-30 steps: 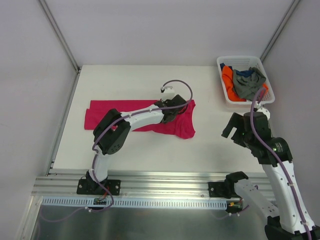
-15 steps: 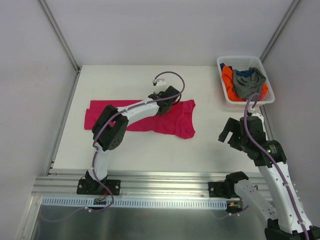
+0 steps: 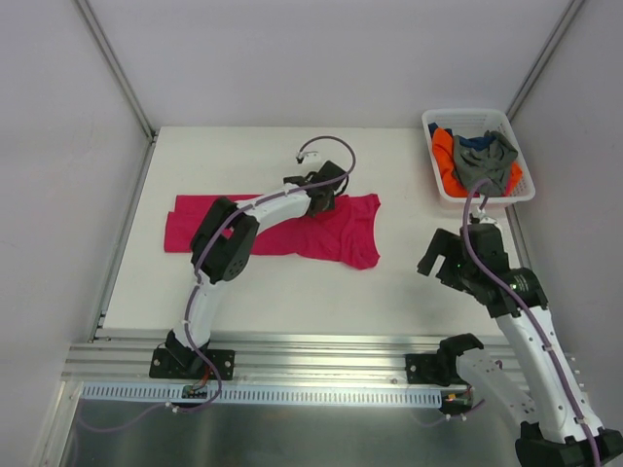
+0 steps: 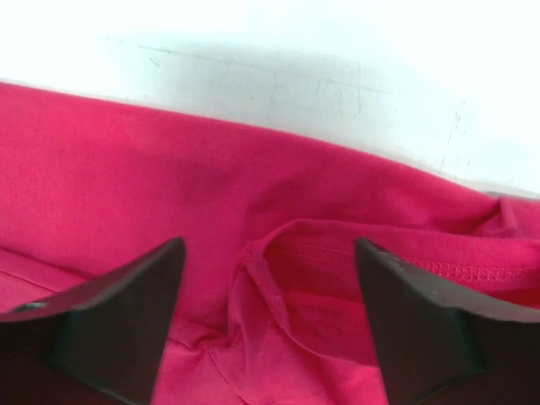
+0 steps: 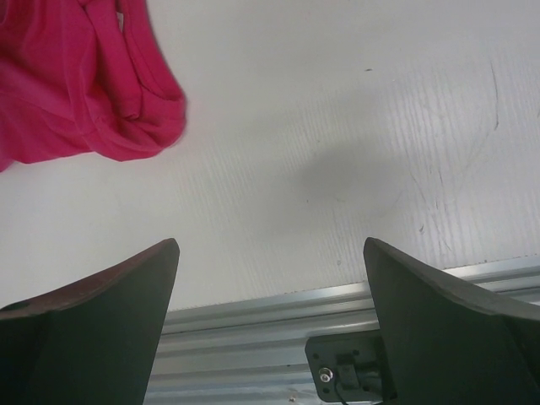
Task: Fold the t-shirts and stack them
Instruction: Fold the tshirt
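Pink shirt (image 3: 346, 238) lies spread on table (image 3: 292, 292), left of centre, long side running left-right. Its right end is rumpled and hangs lower toward the front edge.

L arm reaches out over the shirt. L gripper (image 3: 321, 190) sits at the shirt's far edge, over its right half. In the L wrist view the jaws are apart, nearly wide open, w/ nothing pinched. Pink cloth lies right under them. A small raised fold w/ stitched hem (image 4: 422, 266) sits between the fingers (image 4: 126, 312), and neither finger visibly touches it. Bare table shows beyond the shirt's edge at the top of that view.

R gripper (image 3: 433, 261) hangs over bare table, right of the pink shirt and apart from it, on the near side of the basket (image 3: 477, 114), not touching it. In the R wrist view the jaws are wide open and empty. Table is below, the shirt's rumpled corner is at upper left, and the alu rail (image 5: 253, 329) runs along the bottom.

Basket stands at the table's far right corner and holds the other shirts in a heap. Grey shirt (image 3: 482, 161) is on top, orange shirt (image 3: 443, 156) is under it at left, and a bit of dark blue shirt (image 3: 475, 141) shows at the far side.
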You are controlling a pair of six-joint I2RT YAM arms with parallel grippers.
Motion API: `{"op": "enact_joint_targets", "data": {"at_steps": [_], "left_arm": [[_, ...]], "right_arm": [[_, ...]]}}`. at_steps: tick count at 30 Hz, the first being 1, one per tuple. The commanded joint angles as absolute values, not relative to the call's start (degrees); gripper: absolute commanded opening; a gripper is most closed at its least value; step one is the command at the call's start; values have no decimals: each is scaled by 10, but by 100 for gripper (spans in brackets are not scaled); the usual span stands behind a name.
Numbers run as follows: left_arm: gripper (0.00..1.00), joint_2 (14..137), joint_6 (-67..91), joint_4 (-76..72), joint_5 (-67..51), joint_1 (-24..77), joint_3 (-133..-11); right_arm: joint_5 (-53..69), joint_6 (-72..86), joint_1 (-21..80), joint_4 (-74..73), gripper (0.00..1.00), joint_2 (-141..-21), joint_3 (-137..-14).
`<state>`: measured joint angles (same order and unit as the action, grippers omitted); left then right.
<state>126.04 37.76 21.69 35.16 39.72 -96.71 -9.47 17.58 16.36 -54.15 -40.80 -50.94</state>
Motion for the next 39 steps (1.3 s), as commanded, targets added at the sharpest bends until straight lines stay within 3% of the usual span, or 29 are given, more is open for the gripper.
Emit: {"op": "enact_joint_targets", "data": {"at_steps": [1, 3, 8, 12, 17, 25, 33, 39], "left_arm": [[85, 1244, 357, 220, 345, 379, -990], [92, 1209, 348, 220, 337, 363, -984], [96, 1073, 292, 221, 295, 335, -921], [99, 888, 315, 228, 217, 321, -762], [99, 772, 385, 255, 166, 276, -617], [99, 737, 444, 267, 98, 153, -507], [99, 784, 431, 266, 91, 116, -516], [99, 809, 430, 265, 100, 106, -526]], "right_arm": [[-60, 158, 163, -506, 97, -411, -503], [-21, 151, 166, -464, 97, -416, -493], [-22, 101, 242, -344, 99, -501, -476], [-48, 38, 301, -274, 89, -648, -533], [-5, 26, 313, -208, 75, -785, -577], [59, -15, 327, -186, 59, -872, -601], [68, -25, 333, -193, 55, -915, -610], [51, -38, 334, -199, 31, -940, -619]]}}
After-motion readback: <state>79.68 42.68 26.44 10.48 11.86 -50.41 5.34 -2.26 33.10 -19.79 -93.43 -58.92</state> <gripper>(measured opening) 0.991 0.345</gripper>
